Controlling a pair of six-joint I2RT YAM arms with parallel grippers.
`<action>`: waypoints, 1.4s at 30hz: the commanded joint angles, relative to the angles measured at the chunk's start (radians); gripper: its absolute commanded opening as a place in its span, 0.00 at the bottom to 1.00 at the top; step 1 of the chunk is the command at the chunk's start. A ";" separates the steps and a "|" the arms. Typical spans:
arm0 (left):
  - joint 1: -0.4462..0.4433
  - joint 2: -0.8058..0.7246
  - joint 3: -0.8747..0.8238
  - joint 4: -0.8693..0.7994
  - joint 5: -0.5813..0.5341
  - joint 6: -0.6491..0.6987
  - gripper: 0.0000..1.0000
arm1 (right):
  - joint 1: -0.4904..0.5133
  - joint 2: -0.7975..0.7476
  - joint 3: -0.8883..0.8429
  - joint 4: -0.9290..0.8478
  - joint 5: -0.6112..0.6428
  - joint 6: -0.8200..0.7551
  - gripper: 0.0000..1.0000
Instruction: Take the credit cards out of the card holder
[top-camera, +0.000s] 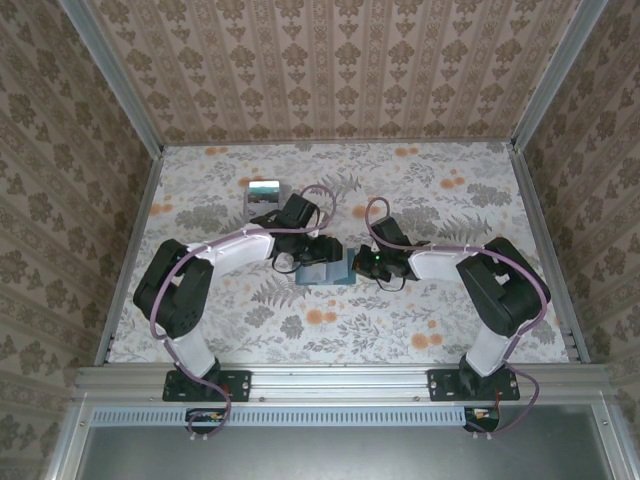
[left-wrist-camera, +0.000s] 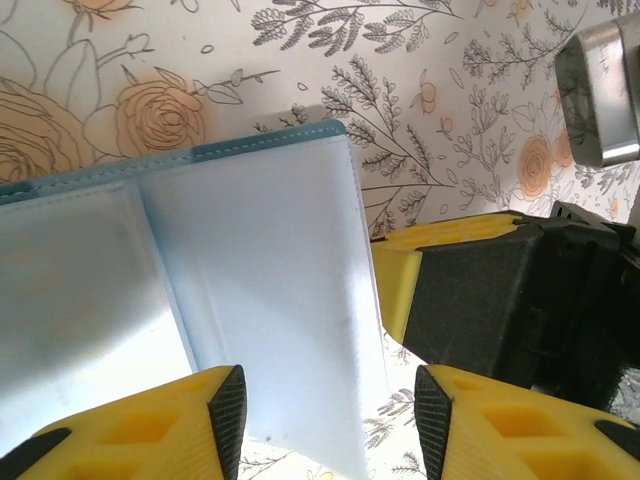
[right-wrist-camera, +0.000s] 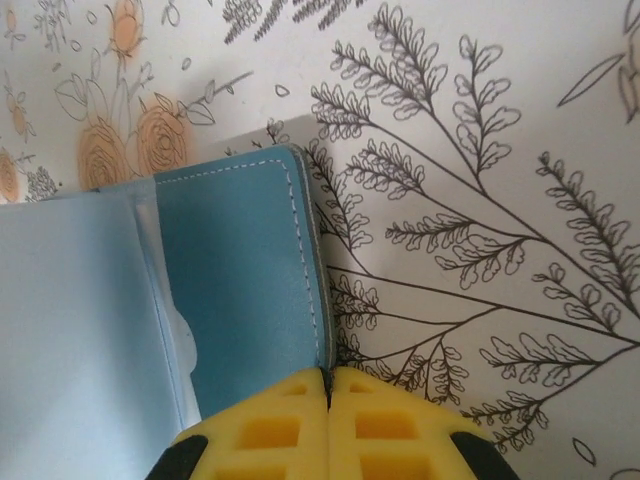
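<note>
**Yellow fingertips (right-wrist-camera: 380, 440) closed on a stitched edge**

Pressed together at the bottom of the right wrist view, the right gripper (right-wrist-camera: 328, 400) is seen pinching the stitched outer edge of a small, flat, teal-blue bifold card holder (right-wrist-camera: 240, 280). The card holder is laid open on the tabletop (right-wrist-camera: 480, 150), a white surface printed with flowers and ferns.

The left gripper (left-wrist-camera: 330, 420) is held spread, its two yellow fingertips set apart over the holder's pale inner panel. Whether that panel is touched cannot be told. In the left wrist view, the right gripper's yellow and black finger is seen just beside the panel's far edge.

From above, the card holder is found near the middle of the tabletop, between the two grippers. A grey metallic rectangular block (left-wrist-camera: 600, 95) is seen farther back, apart from the holder.
</note>
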 joint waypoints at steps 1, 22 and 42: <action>0.019 -0.054 -0.043 -0.003 -0.028 0.008 0.51 | -0.003 0.053 0.045 -0.046 -0.058 0.011 0.00; 0.093 -0.063 -0.138 -0.065 -0.113 -0.009 0.50 | -0.004 0.067 0.072 -0.084 -0.066 0.001 0.00; 0.042 -0.031 -0.109 -0.015 -0.046 0.009 0.56 | -0.004 0.069 0.072 -0.086 -0.070 0.000 0.00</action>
